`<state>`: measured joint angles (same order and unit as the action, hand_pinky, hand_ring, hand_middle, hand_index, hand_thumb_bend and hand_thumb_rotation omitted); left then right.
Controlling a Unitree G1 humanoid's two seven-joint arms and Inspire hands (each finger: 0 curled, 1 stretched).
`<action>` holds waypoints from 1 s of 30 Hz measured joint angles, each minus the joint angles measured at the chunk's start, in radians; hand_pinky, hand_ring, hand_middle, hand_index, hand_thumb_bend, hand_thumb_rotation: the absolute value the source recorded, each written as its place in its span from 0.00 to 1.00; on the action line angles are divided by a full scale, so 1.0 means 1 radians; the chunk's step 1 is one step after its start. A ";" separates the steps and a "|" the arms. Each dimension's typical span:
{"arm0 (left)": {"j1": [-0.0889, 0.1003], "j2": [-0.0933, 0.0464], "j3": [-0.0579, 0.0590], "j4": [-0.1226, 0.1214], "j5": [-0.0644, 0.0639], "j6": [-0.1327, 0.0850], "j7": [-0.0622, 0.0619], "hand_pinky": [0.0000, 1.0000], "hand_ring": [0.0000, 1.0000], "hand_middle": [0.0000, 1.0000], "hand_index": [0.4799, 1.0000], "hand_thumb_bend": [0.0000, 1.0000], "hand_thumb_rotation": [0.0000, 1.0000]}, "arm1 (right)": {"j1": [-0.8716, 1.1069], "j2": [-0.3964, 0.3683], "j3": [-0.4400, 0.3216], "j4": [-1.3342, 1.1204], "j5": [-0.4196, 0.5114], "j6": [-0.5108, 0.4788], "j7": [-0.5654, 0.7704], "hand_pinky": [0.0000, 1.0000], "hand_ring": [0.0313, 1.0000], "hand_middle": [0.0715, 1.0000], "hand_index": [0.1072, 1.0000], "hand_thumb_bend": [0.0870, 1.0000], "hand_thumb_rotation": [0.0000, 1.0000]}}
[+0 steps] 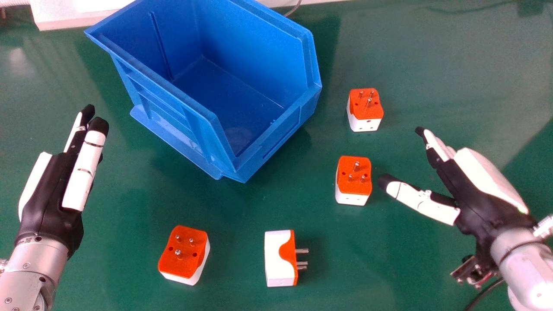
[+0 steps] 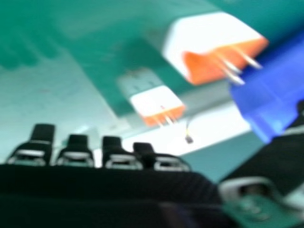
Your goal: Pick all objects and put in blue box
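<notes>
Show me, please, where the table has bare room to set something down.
The green table is bare between the blue box and the two nearest adapters, and beyond the right hand, right of the farthest adapter. It looks crowded where that hand's thumb hangs by another adapter.

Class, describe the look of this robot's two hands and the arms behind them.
The left hand and right hand match: black palms and wrists, white panels on the backs, white finger segments ending in rounded black tips. Each joins a rounded silver forearm; the left forearm shows small round screws. A dark cable runs beside the right forearm.
</notes>
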<state>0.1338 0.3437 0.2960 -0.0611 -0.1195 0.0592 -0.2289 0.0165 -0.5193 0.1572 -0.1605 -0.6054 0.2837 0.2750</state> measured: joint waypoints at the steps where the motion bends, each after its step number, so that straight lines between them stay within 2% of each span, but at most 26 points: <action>1: -0.001 -0.001 0.000 0.000 0.000 0.002 0.000 0.99 1.00 1.00 1.00 0.45 1.00 | -0.011 -0.009 0.007 0.008 -0.008 0.000 0.011 0.91 1.00 1.00 0.99 0.37 0.77; 7: -0.008 -0.005 -0.005 0.000 0.001 0.017 0.002 0.99 1.00 1.00 1.00 0.44 1.00 | -0.101 -0.061 0.080 0.084 -0.075 -0.015 0.081 0.92 1.00 1.00 0.98 0.39 0.75; 13: -0.010 -0.005 -0.008 -0.001 0.002 0.019 0.002 0.98 1.00 1.00 1.00 0.44 1.00 | -0.178 -0.081 0.141 0.133 -0.124 -0.033 0.128 0.94 1.00 1.00 0.98 0.39 0.72; 21: -0.013 -0.005 -0.012 -0.001 0.002 0.026 0.002 0.98 1.00 1.00 1.00 0.44 1.00 | -0.260 -0.085 0.207 0.203 -0.192 -0.084 0.144 0.93 1.00 1.00 0.98 0.43 0.71; 26: -0.013 -0.005 -0.013 -0.005 0.002 0.033 0.002 0.98 1.00 1.00 1.00 0.44 1.00 | -0.311 -0.082 0.233 0.245 -0.222 -0.111 0.143 0.92 0.99 1.00 0.97 0.46 0.64; 30: -0.012 -0.005 -0.013 -0.010 0.001 0.039 0.002 0.98 1.00 1.00 1.00 0.45 1.00 | -0.347 -0.070 0.248 0.288 -0.232 -0.128 0.139 0.92 0.99 1.00 0.97 0.49 0.64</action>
<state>0.1218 0.3388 0.2829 -0.0715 -0.1181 0.0978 -0.2267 -0.3307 -0.5897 0.4057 0.1277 -0.8378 0.1554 0.4138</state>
